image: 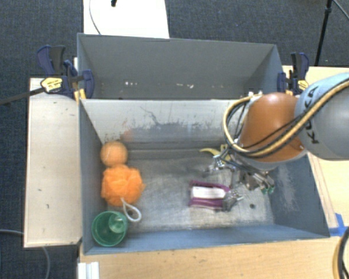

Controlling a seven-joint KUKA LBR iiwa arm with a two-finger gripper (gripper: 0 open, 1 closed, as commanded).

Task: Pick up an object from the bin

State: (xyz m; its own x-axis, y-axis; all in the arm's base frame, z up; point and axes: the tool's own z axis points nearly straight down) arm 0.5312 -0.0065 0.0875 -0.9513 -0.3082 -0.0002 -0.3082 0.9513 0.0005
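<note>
My gripper (231, 197) is low in the right half of the bin, its metal fingers at the right end of a purple and white flat object (207, 195) that lies on the bin floor. One fingertip touches or overlaps that object's right end. Whether the object sits between the fingers is hidden by the gripper body.
Along the left wall lie an orange ball (113, 154), an orange mesh bath sponge with a white loop (122, 185) and a green round cup-like thing (109, 228). The arm with its orange cover and cables hangs over the bin's right side.
</note>
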